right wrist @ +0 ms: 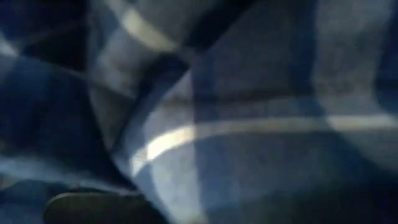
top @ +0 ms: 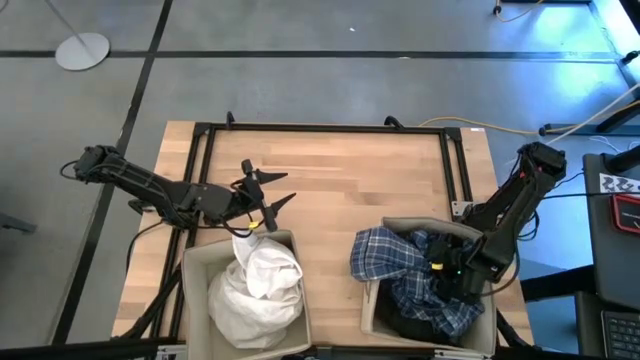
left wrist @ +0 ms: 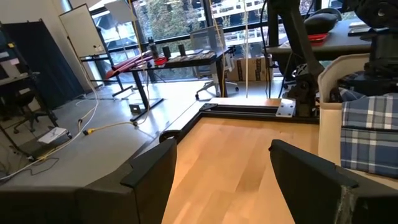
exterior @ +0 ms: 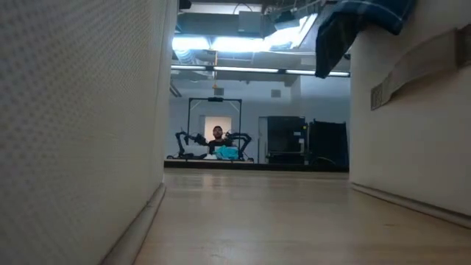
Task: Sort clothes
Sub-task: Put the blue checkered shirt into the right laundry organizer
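The large white garment (top: 262,285) lies bunched in the left beige box (top: 195,265). The blue-and-white plaid shirt (top: 400,260) lies in the right beige box (top: 370,318), with one part draped over the box's left rim (exterior: 346,29). A dark garment (top: 410,322) shows beneath it; which one it is I cannot tell. My left gripper (top: 283,187) is open and empty above the bare table, just beyond the left box's far rim (left wrist: 217,149). My right gripper (top: 445,262) is down in the right box amid the plaid shirt, whose cloth fills the right wrist view (right wrist: 249,112).
A black frame (top: 330,128) runs along the table's far, left and right edges. Bare wood (top: 340,190) lies between the frame and the boxes, and a strip runs between the two boxes (exterior: 257,213). A person (exterior: 217,134) sits far behind the table.
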Controlling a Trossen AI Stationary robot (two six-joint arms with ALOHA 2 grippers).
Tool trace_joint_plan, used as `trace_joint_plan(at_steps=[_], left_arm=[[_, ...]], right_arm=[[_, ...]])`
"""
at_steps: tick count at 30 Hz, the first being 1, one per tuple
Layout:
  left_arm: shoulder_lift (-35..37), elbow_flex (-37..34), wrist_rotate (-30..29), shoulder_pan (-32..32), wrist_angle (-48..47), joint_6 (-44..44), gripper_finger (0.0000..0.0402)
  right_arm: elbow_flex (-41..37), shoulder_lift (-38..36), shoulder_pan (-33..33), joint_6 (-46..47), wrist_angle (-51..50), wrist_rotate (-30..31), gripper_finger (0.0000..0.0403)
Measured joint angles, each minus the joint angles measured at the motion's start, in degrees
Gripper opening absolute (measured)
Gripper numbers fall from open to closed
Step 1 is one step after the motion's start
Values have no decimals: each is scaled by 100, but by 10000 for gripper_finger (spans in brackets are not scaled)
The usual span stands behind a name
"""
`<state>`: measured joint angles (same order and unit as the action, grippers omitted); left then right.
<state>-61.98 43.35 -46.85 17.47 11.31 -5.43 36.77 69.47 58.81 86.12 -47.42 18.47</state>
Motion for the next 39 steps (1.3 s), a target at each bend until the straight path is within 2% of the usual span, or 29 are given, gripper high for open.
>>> trace_joint_plan(at_steps=[7,12,17,20,23,27,31,35,39], left_arm=[[0,0,-2,-2,-13,-4,251],[0,0,-2,-1,-20,-4,251],[0,2,0,0,-17,-4,251],[0,0,-2,-2,-20,-8,251],[0,0,0,-2,-20,-12,251],[0,0,0,0,-22,-15,251],[0,0,0,0,-21,-57,251],[0,0,0,-1,-21,-66,251],[0,0,0,0,-20,-63,251]], right_arm=[[117,33,-13,139,-11,70,24],[442,40,-12,387,-318,-386,85],[1336,55,-62,344,-1497,-969,131],[2032,55,-182,213,-2225,-1381,138],[2712,52,-259,144,-2810,-1395,138],[3531,48,-274,-135,-3278,-1023,138],[4215,44,-271,-366,-3539,-394,138],[4602,39,-271,-913,-3417,784,138],[4568,62,-271,-1573,-3016,1991,138]])
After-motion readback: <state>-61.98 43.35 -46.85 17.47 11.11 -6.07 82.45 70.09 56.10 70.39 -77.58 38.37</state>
